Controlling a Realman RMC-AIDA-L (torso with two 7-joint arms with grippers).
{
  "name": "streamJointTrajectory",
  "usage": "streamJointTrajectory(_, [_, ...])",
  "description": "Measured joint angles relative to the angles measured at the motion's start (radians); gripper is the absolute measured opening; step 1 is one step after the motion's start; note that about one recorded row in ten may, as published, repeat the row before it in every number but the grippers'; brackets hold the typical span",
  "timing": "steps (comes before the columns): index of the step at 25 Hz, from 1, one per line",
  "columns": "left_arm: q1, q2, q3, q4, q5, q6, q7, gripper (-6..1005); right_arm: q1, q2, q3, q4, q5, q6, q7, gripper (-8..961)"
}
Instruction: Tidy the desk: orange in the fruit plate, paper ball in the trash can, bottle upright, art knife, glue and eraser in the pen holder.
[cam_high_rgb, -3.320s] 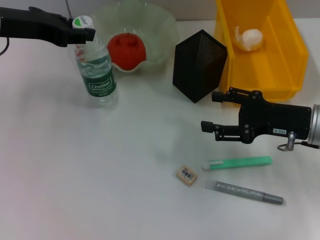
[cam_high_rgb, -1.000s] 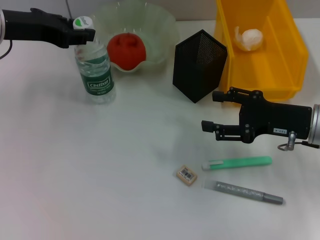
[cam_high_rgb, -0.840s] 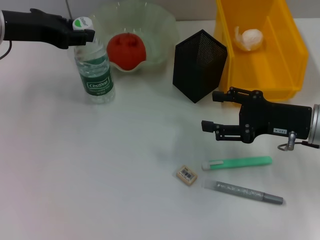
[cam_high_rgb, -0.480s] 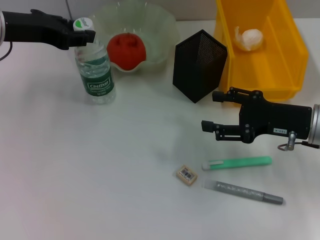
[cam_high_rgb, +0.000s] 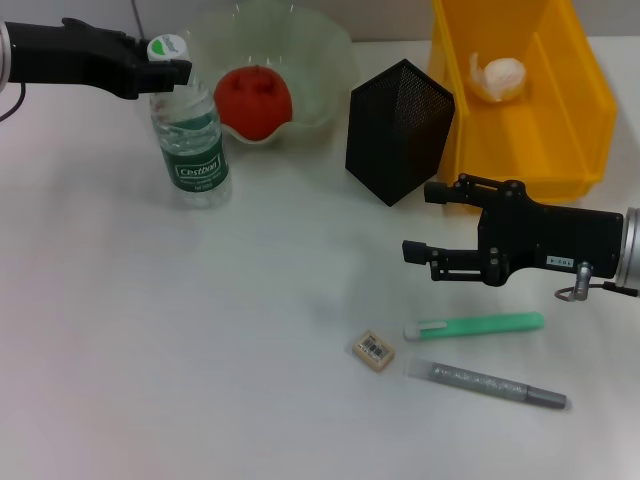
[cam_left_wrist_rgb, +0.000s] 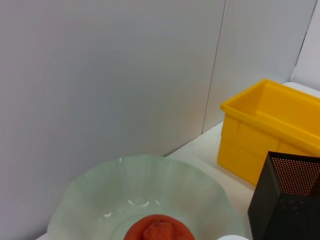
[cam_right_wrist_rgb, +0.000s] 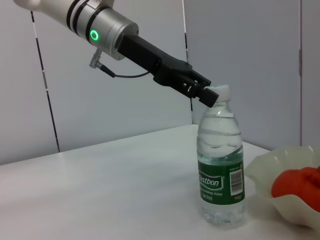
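From the head view, we see the bottle (cam_high_rgb: 190, 140) upright beside the fruit plate (cam_high_rgb: 325, 70), our left claw (cam_high_rgb: 168, 68) clamped on its cap; our right claw (cam_high_rgb: 420, 222) hangs open. Right wrist view: the green-labelled bottle stands on the bench (cam_right_wrist_rgb: 100, 190).

The head camera looks down on the whole desk from above. Both wrist cameras look low and level, and both show the fruit plate (cam_left_wrist_rgb: 145, 185) with its orange (cam_right_wrist_rgb: 299, 194).

The bottle (cam_right_wrist_rgb: 220, 163) wears a green label with the white brand word "Cestbon", readable in the right wrist view. The eraser (cam_high_rgb: 373, 351), near the table's front edge, carries a white barcode sticker; its digits cannot be read.
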Motion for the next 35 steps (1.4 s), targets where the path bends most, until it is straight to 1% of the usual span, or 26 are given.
streamJointTrajectory(7, [0.000,-0.002,0.000,-0.007,0.000,-0.001,0.006,440,0.000,0.000,0.000,0.000,0.000,0.001,0.001,829])
streamJointTrajectory(17, [0.000,0.000,0.000,-0.017,-0.003,-0.005,0.007,439,0.000,0.000,0.000,0.000,0.000,0.001,0.003,829])
streamJointTrajectory(24, [0.000,0.000,0.000,-0.017,-0.003,-0.005,0.007,489,0.000,0.000,0.000,0.000,0.000,0.000,0.003,829])
streamJointTrajectory(29, [0.000,-0.001,0.000,-0.017,-0.003,-0.005,0.007,648,0.000,0.000,0.000,0.000,0.000,-0.001,0.004,829])
streamJointTrajectory(34, [0.000,-0.001,0.000,-0.016,-0.007,-0.003,0.007,779,-0.001,0.000,0.000,0.000,0.000,-0.002,0.004,829])
streamJointTrajectory(35, [0.000,-0.001,0.000,-0.016,-0.007,-0.003,0.007,786,-0.001,0.000,0.000,0.000,0.000,-0.002,0.004,829])
